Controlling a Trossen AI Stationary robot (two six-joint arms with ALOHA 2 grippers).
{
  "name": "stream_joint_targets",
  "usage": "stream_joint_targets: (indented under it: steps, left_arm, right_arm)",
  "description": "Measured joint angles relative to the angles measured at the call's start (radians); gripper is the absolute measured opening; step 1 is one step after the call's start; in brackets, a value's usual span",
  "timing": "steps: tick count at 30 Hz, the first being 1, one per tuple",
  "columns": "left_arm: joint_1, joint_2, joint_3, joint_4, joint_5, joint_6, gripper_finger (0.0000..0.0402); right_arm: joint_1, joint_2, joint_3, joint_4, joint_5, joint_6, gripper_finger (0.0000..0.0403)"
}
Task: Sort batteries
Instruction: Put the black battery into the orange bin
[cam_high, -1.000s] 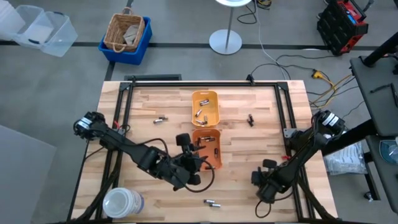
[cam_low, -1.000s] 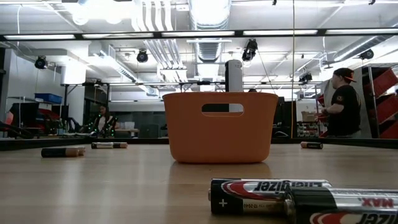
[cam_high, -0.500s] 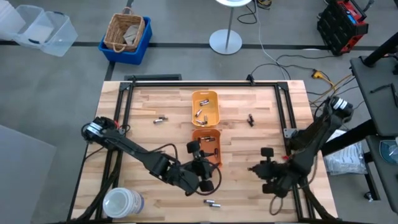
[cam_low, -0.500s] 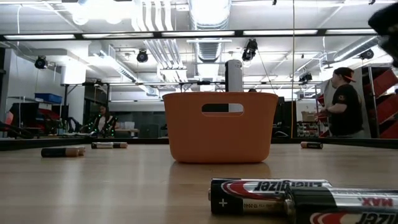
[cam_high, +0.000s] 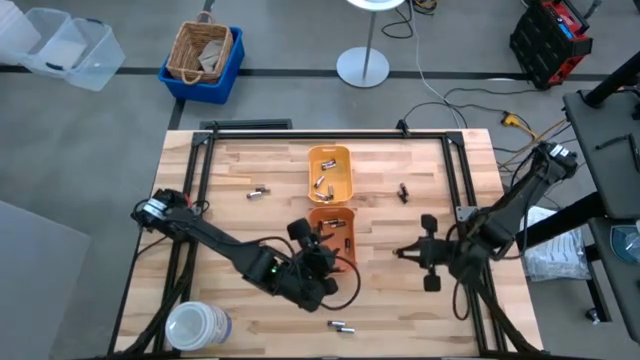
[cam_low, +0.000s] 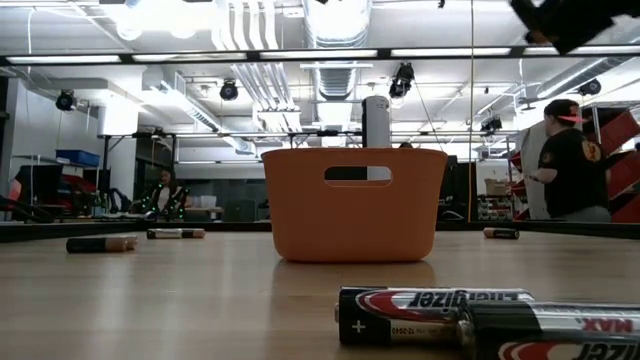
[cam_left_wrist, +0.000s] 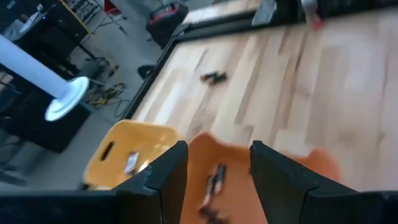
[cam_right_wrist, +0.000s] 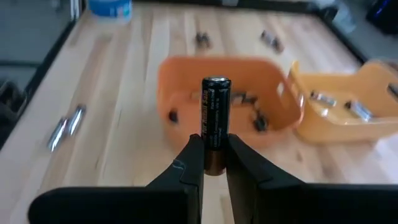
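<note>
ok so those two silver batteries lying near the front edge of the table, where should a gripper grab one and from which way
Take one of the two silver batteries around the middle of its cylindrical body, coming straight down from above. They lie flat on the wooden table, close together roughly side by side, so the fingers should close across the width rather than the ends. The left gripper is nearer; the right gripper holds a dark battery.

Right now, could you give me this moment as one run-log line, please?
right gripper: shut on battery | left gripper: open over orange tray
</note>
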Motion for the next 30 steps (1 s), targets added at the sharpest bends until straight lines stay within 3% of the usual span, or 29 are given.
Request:
stream_joint_targets:
  steps: [5, 11, 17, 22, 27, 30]
  left_arm:
    - [-0.005, -0.002, 0.084, -0.287, -0.007, -0.062, 0.0155]
    - [-0.005, -0.015, 0.053, -0.509, -0.011, -0.186, 0.0155]
    - [-0.005, -0.058, -0.045, -0.545, -0.064, -0.226, 0.0155]
    - [-0.005, -0.127, -0.156, -0.547, -0.114, -0.292, 0.0155]
    - [-0.005, -0.202, -0.29, -0.55, -0.167, -0.412, 0.0155]
    - [-0.005, -0.234, -0.372, -0.546, -0.166, -0.51, 0.0155]
  right_arm:
    - [-0.09, 0.008, -0.011, 0.198, -0.013, -0.113, 0.0034]
    - [-0.226, 0.056, -0.012, 0.424, -0.181, -0.222, 0.0034]
    - [-0.363, 0.172, -0.013, 0.587, -0.346, -0.29, 0.0034]
    - [-0.454, 0.306, -0.014, 0.702, -0.396, -0.301, 0.0034]
    - [-0.55, 0.413, 0.001, 0.68, -0.401, -0.191, 0.0034]
    - [-0.592, 0.469, 0.036, 0.641, -0.469, -0.134, 0.0034]
